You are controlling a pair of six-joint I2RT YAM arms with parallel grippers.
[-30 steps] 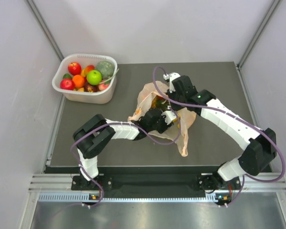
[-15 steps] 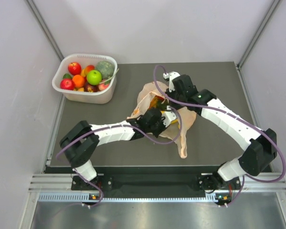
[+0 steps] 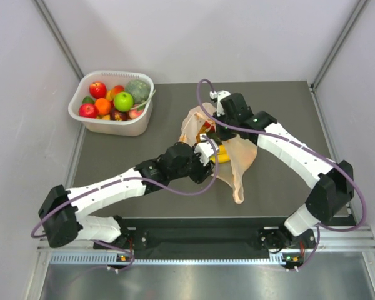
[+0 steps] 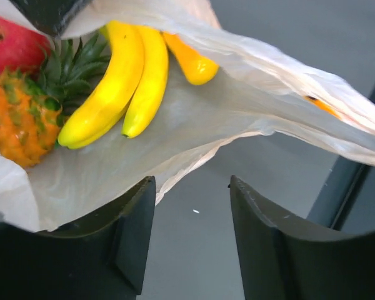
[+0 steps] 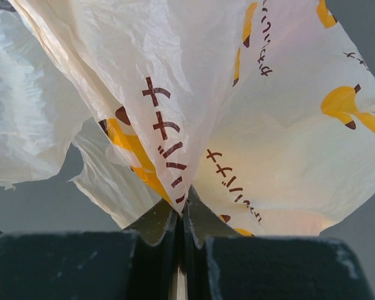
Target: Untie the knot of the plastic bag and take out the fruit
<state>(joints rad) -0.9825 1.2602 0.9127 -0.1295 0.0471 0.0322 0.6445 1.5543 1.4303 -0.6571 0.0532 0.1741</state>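
We find the left claw [image 4: 190,240] spread, its two dark fingers [image 4: 128,244] standing apart with only bare tabletop in the gap; it grips nothing. The lower lip of the thin, crinkly, translucent peach-orange plastic bag [image 4: 250,94] hangs just above and ahead of one finger, and we cannot tell whether film and finger touch. Past that lip the bag's mouth gapes toward the left wrist camera, and the fruit lies inside on the film. We see a pair of glossy yellow toy bananas [image 4: 119,81] side by side. A brown-orange toy pineapple [image 4: 15,122] rests its green crown against them. A round red fruit [image 4: 12,44] sits behind the pineapple, and a yellow-orange mango-like piece [image 4: 190,62] lies just beyond the bananas.

The right claw [image 5: 182,209] is pressed together, pinching a gathered fold of the bag. The film, printed with dark characters and small yellow banana drawings, fans up and away from the pinch.

From above, we place the left claw at the bag's near-left side and the right claw at its far side. The bag rests around the middle of the dark grey flat tabletop [image 3: 287,112], with one strip of film trailing toward the near edge. Well apart, at the far left corner, stands a white rectangular plastic tub [image 3: 106,128]. It holds red apples [image 3: 97,89], a bright green apple [image 3: 123,100] and a grey-green round melon [image 3: 137,89].
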